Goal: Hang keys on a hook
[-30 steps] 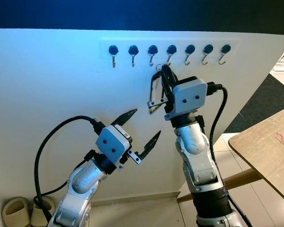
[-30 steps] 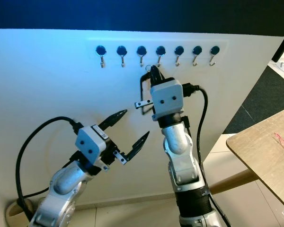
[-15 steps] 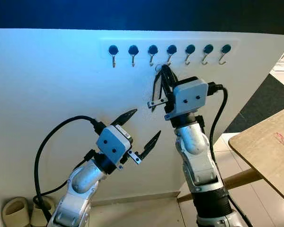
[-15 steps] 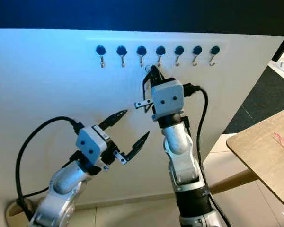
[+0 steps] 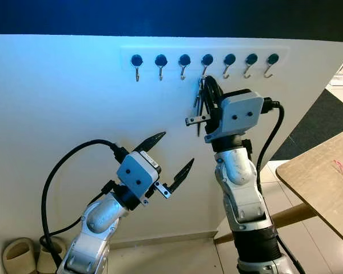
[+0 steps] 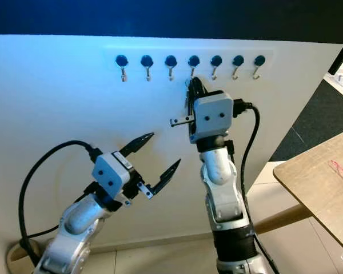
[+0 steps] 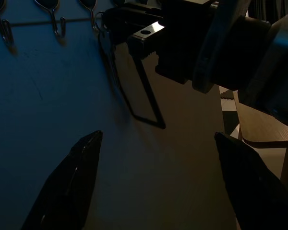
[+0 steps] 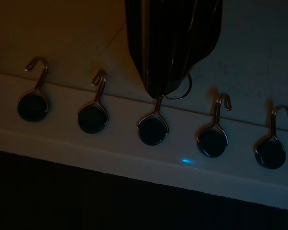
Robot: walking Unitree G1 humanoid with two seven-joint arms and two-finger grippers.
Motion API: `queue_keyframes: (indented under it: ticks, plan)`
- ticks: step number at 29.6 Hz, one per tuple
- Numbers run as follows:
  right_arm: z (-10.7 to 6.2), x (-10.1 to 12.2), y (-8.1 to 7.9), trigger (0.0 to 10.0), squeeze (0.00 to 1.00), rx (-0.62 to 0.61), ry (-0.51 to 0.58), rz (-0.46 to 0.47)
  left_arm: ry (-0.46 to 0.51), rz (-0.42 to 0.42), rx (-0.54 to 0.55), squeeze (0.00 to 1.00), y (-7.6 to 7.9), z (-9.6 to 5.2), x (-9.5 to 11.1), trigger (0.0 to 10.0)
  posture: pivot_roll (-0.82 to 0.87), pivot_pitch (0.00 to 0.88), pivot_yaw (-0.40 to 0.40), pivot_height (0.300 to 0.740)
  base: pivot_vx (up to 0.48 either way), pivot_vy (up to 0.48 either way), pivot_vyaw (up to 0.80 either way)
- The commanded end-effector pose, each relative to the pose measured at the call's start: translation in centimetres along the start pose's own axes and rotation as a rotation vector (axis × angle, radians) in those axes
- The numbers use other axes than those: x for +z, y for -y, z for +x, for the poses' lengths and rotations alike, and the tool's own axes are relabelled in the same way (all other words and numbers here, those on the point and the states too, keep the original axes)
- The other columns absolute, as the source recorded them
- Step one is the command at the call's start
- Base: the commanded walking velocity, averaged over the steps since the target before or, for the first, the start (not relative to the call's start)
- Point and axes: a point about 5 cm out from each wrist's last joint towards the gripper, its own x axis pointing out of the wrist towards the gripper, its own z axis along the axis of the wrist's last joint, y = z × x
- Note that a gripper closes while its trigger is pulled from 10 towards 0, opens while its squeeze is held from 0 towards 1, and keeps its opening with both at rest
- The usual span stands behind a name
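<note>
I face a cream wall [image 5: 57,103] that takes up most of the frame, with a dark band above it along the top edge. In the upper middle of the frame a pale strip carries a row of seven hooks [image 5: 204,64], each a small metal hook under a dark round base. My right gripper [image 5: 206,91] is raised just below the fourth hook [image 5: 206,61] from the left, its fingers pressed together on the keys [image 5: 199,105], which hang down against the wall beside the fingers. In the right wrist view the key ring [image 8: 178,91] sits right at the tip of that hook, touching or nearly so; I cannot tell if it is over the hook. My left gripper [image 5: 164,161] hovers in the lower middle of the frame, well below the hooks, with its fingers spread wide apart and nothing between them. At the right edge stands a wooden table [image 5: 320,182] on a pale tiled floor [image 5: 274,177], with a dark mat [image 5: 323,117] further back. A pair of slippers [image 5: 28,254] lies in the lower left corner at the foot of the wall.
</note>
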Motion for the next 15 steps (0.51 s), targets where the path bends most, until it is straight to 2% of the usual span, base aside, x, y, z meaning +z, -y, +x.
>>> queue_keyframes:
  ticks: [1, 15]
  plan:
    - [0.30, 0.37, 0.62, 10.0, 0.00, -0.036, 0.009, 0.014, -0.011, 0.018, -0.034, 0.00, 0.23, 0.03, 0.03, 10.0, 0.06, 0.096, -0.064, 0.740, 0.000, 0.000, 0.00]
    - [0.76, 0.73, 0.58, 10.0, 0.00, -0.041, 0.016, 0.056, -0.014, 0.025, -0.029, 0.00, 0.12, 0.03, -0.02, 10.0, 0.06, 0.095, -0.066, 0.740, 0.000, 0.000, 0.00]
